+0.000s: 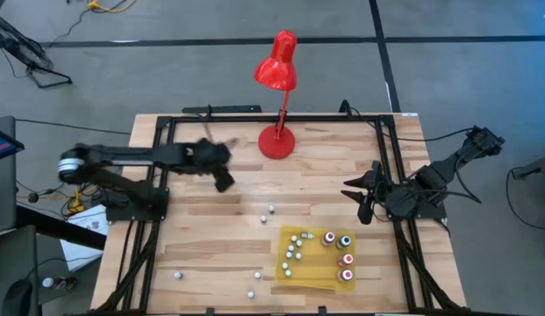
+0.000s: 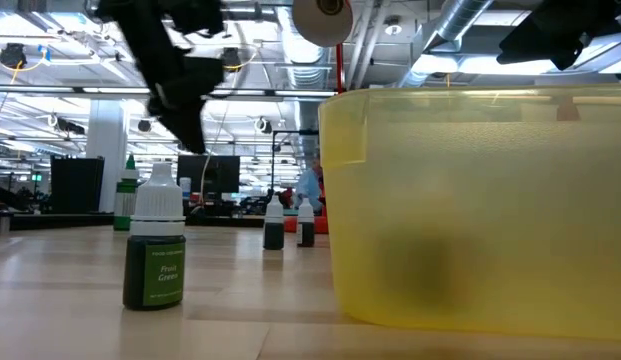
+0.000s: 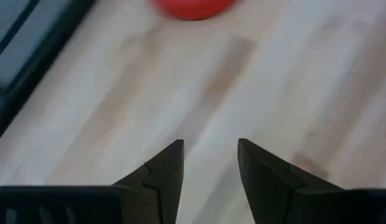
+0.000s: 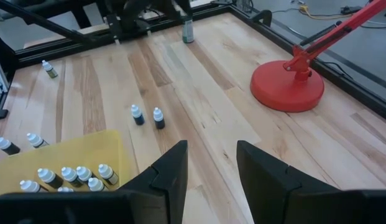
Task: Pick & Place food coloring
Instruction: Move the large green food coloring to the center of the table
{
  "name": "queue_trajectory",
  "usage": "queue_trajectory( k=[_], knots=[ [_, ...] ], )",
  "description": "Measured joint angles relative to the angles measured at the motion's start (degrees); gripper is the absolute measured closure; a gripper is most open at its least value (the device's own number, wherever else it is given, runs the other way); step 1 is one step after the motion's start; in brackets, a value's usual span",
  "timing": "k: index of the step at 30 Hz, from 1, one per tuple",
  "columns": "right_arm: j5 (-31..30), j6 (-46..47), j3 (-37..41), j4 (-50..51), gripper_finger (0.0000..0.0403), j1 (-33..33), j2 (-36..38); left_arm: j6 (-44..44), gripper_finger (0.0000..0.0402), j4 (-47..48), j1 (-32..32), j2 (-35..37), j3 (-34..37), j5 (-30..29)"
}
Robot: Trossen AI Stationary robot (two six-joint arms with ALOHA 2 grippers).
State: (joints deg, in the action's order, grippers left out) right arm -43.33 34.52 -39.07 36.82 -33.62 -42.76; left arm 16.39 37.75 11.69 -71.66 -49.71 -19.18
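**Left gripper empty above the table**

My left gripper (image 3: 210,171) hangs parted, holding nothing, over bare wood near the red lamp (image 1: 277,140). My right gripper (image 4: 211,171) waits apart, empty. Food coloring bottles (image 1: 294,250) sit in the yellow tray (image 1: 316,279); others stand scattered.

The right gripper (image 4: 211,165) hangs above the wooden table (image 4: 199,106), its two dark fingers parted with nothing between them. A yellow tray (image 4: 87,149) holds several pale-capped food coloring bottles (image 4: 71,175). Two more bottles (image 4: 148,116) stand together mid-table, and a red lamp base (image 4: 287,86) sits near the table's edge
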Motion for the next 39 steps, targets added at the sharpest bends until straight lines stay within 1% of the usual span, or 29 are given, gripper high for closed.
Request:
queue_trajectory(
  k=[5,9,12,14,16,19,22,30,33,37,39],
  knots=[
    [0.0,0.0,0.0,0.0,0.0274,0.0,0.0,7.5,0.0257,-0.2,6.3,10.8,6.1,-4.1],
    [0.0,0.0,0.0,0.0,0.0274,0.0,0.0,13.9,0.0248,0.8,9.1,16.1,10.3,-7.6],
    [0.0,0.0,0.0,0.0,0.0274,0.0,0.0,17.5,0.0238,1.1,10.0,18.6,12.7,-11.1],
    [0.0,0.0,0.0,0.0,0.0274,0.0,0.0,19.8,0.0232,1.6,10.3,19.2,13.6,-13.6],
    [0.0,0.0,0.0,0.0,0.0274,0.0,0.0,21.7,0.0229,1.9,10.6,19.3,14.6,-14.8],
    [0.0,0.0,0.0,0.0,0.0274,0.0,0.0,24.2,0.0228,3.2,10.8,19.2,16.0,-14.2],
    [0.0,0.0,0.0,0.0,0.0274,0.0,0.0,25.6,0.0228,3.5,10.8,19.1,17.5,-12.3],
    [0.0,0.0,0.0,0.0,0.0274,0.0,0.0,24.3,0.023,-0.2,10.8,19.1,21.1,-11.3],
    [0.0,0.0,0.0,0.0,0.0274,0.0,0.0,21.8,0.025,-0.8,10.8,19.1,21.1,-11.3],
    [0.0,0.0,0.0,0.0,0.0274,0.0,0.0,20.8,0.0297,-1.7,10.8,19.1,21.1,-11.3],
    [0.0,0.0,0.0,0.0,0.0274,0.0,0.0,20.7,0.0298,-1.8,10.8,19.1,21.1,-10.9]
  ],
)
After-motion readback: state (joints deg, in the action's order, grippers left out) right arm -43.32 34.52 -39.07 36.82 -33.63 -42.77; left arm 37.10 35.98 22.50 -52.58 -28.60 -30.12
